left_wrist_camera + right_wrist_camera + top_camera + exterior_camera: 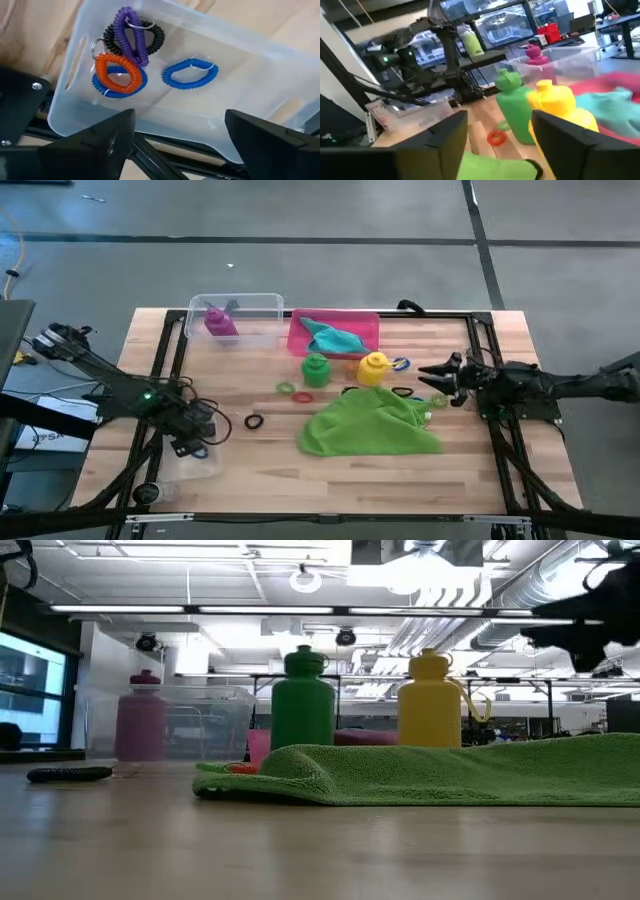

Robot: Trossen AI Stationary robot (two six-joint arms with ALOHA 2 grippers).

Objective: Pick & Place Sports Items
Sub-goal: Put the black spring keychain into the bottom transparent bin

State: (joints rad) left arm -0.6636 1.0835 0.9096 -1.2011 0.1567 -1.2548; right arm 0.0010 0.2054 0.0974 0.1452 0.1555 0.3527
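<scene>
My left gripper [177, 142] hangs open, pointing down over a clear tub [190, 462] at the near left. In that tub lie purple [131, 35], black [155, 36], orange [117, 72] and blue [190, 74] coil rings. My right gripper [497, 137] stands open and level at the right, above the green cloth's [370, 423] far right corner and facing the yellow bottle [373, 366] and green bottle [316, 368], which stand upright on the table. The teal cloth [335, 338] lies in the pink tray [300, 345]. A purple bottle [220, 320] stands in the far tub [262, 305].
Loose rings lie on the wood: black [254, 421], green [287, 388] and red [304, 396] left of the green cloth, a blue one [400, 364] by the yellow bottle, and a black one [402, 392] near my right gripper. Bare table runs along the near edge.
</scene>
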